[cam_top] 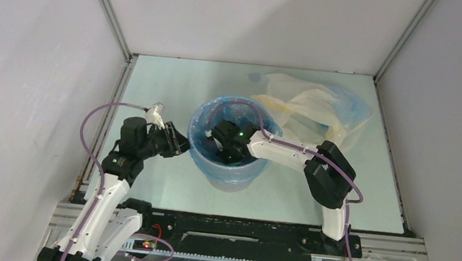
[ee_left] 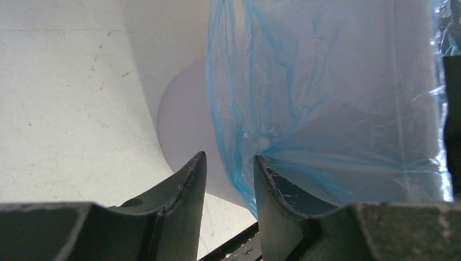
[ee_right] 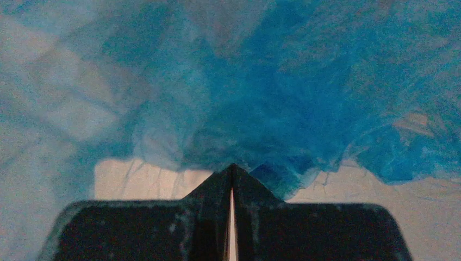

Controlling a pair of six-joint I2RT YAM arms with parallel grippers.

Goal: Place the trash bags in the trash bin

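R gripper [cam_top: 223,148] is down inside the trash bin [ee_left: 182,119], fingers together w/ blue bag [ee_right: 304,92] film right at the tips; pinched or not, can't tell. L gripper [ee_left: 228,176], fingers apart, sits just outside the bin's left wall, the bag's overhanging hem straight ahead. Spare bags [cam_top: 311,103] lie far-right on the surface [cam_top: 169,80], nearer the R arm.

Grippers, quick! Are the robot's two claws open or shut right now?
Left gripper: open, the blue trash bag edge hanging between its fingers.
Right gripper: shut, tips at the blue trash bag, nothing seen pinched.
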